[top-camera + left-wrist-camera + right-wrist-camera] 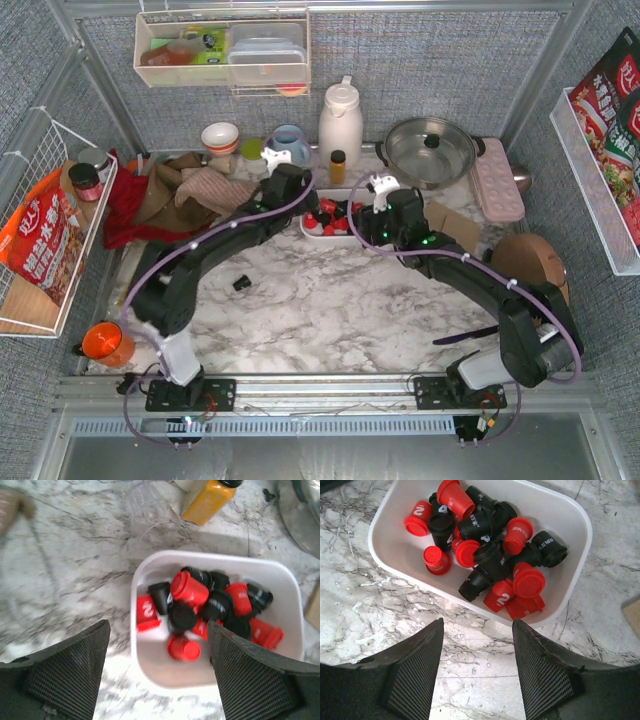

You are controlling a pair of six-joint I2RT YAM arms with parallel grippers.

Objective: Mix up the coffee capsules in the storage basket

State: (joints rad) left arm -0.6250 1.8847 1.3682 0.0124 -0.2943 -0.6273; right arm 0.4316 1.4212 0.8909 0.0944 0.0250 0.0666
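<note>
The storage basket point(309, 234) is a white shallow tray at the middle back of the marble table, with both arms reaching to it. It holds the coffee capsules point(336, 214), red and black ones in a jumbled heap. In the left wrist view the basket point(165, 674) lies below, its capsules point(190, 587) piled toward the middle. My left gripper point(159, 625) stands wide open over the basket's near corner, with nothing between its fingers. In the right wrist view the basket point(580, 535) and capsules point(490, 555) lie just ahead. My right gripper point(477, 621) is open over bare marble, short of the rim.
A yellow bottle point(338, 165), white jug point(340, 120) and steel pot point(430, 150) stand behind the basket. A pink moulded tray point(497, 180) lies at the right, crumpled cloths point(170, 195) at the left. A small black object point(242, 283) sits on the marble; an orange cup point(107, 342) stands near left.
</note>
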